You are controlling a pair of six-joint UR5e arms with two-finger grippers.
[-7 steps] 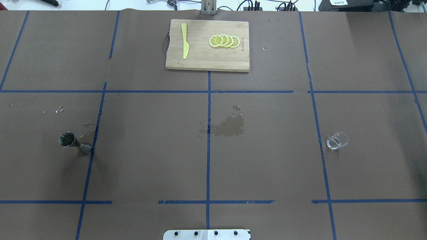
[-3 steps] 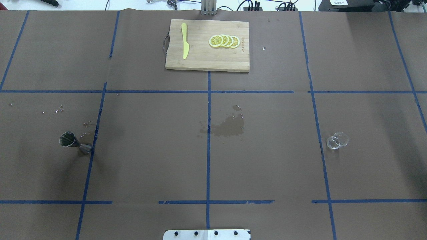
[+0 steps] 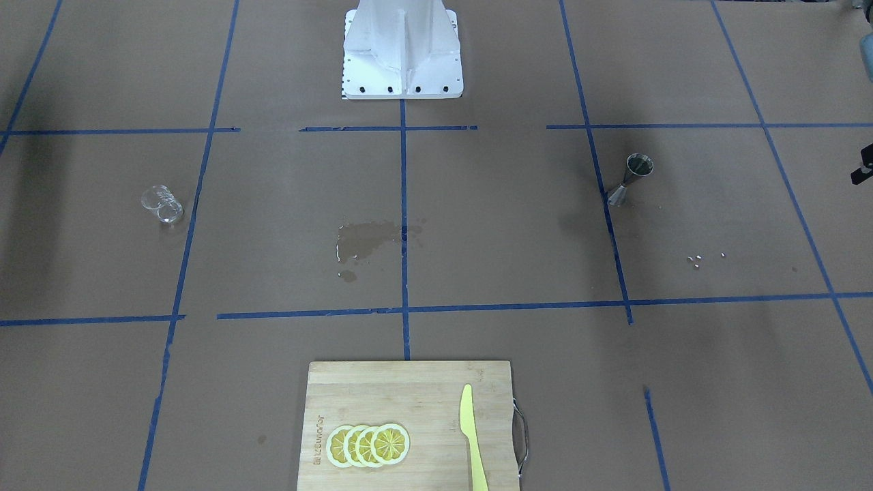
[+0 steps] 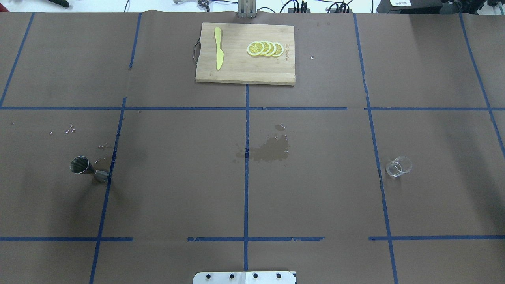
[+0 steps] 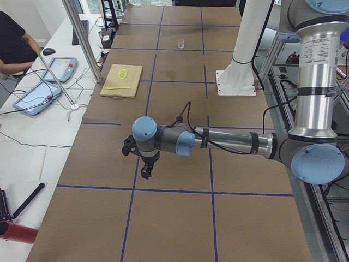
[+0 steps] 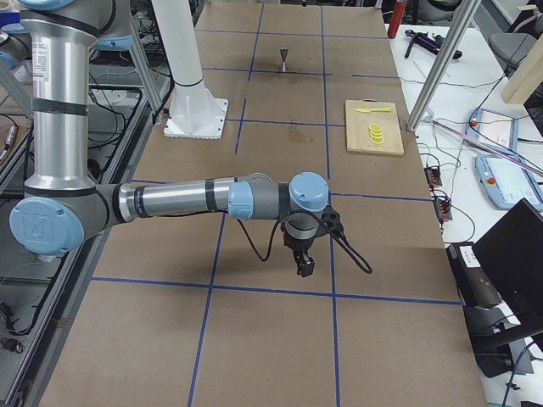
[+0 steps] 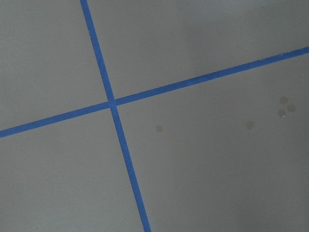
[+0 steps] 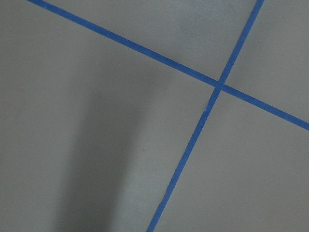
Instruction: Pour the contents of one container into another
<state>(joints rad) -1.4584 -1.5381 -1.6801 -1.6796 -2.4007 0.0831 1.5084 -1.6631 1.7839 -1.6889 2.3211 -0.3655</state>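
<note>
The clear glass tumbler (image 4: pixel 398 166) stands alone on the brown table at the right of the overhead view; it also shows in the front view (image 3: pixel 161 202) and far off in the left side view (image 5: pixel 180 43). The silver jigger (image 4: pixel 87 169) stands upright at the left, next to a blue tape line, and shows again in the front view (image 3: pixel 631 179) and the right side view (image 6: pixel 283 59). My left gripper (image 5: pixel 145 173) hangs low over the table's end, far from the jigger. My right gripper (image 6: pixel 303 266) hangs over the opposite end, far from the tumbler. I cannot tell whether either is open or shut.
A wooden cutting board (image 4: pixel 236 71) with lemon slices (image 4: pixel 265 48) and a yellow knife (image 4: pixel 218 48) lies at the far middle. A wet stain (image 4: pixel 268 150) marks the table's centre. Small droplets (image 4: pixel 69 130) lie behind the jigger. A person (image 5: pixel 13 43) sits at the side desk.
</note>
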